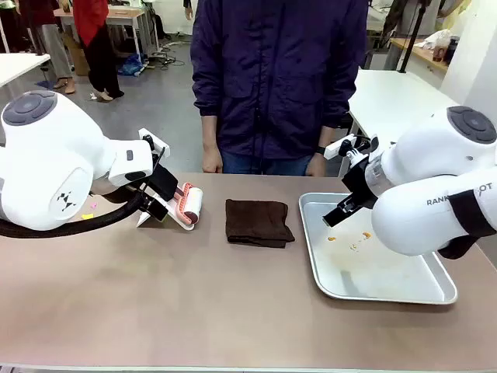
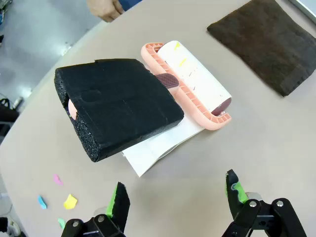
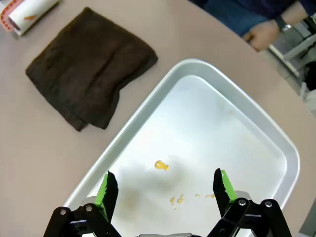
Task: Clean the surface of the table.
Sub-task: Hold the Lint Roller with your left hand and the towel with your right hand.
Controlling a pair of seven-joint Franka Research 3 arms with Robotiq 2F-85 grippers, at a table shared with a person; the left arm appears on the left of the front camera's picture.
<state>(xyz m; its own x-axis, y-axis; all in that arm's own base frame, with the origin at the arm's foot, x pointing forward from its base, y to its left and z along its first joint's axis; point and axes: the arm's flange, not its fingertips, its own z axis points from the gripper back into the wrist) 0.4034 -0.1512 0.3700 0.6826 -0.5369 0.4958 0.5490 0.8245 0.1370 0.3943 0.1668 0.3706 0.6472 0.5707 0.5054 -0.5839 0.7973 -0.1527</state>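
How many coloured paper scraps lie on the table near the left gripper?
4, on the table beside the left gripper: pink scrap, blue scrap, yellow scrap, green scrap. Others may be hidden.

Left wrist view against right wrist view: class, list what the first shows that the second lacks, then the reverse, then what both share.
Left wrist view adds a black foam block lying over a white sheet, and small coloured paper scraps. Right wrist view adds a shiny rectangular metal tray holding orange crumbs. Both share the folded dark brown cloth, the white lint roller in its pink plastic frame, and the brownish-tan table.
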